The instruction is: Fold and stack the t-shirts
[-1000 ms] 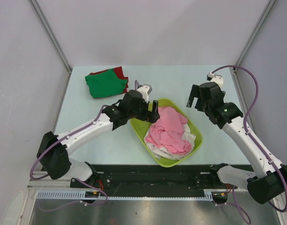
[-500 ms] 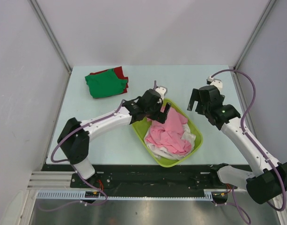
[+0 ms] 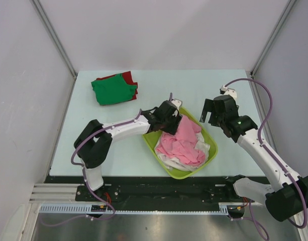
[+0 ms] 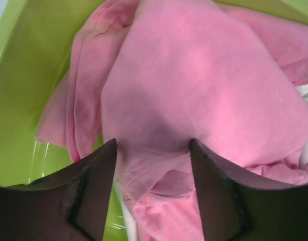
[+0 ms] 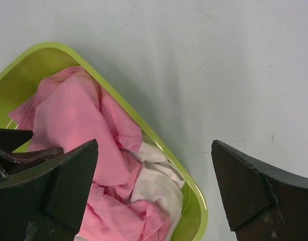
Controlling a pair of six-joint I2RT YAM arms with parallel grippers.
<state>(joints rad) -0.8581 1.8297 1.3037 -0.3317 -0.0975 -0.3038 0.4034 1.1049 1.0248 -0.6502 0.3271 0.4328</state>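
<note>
Pink t-shirt [image 3: 183, 141] lies crumpled over white t-shirts [image 3: 208, 147] in the lime tub [image 3: 152, 142], centre of the top view. Left hand [image 4: 151, 146] is pressed onto its upper-left end, fingers closing astride a raised fold, no pinch evident. Right hand [image 3: 212, 111] is fully wide over bare tabletop [image 3: 194, 85], right of the tub and clear of the cloth. Left hand is nearer, so likely its grab. Green t-shirt [image 3: 112, 90] lies folded, upper left.

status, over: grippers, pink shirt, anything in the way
Left gripper closing, jaws astride a pink shirt fold in the tub. Right gripper open, empty, over table beside tub. White shirt lies under the pink; may drag along.
</note>
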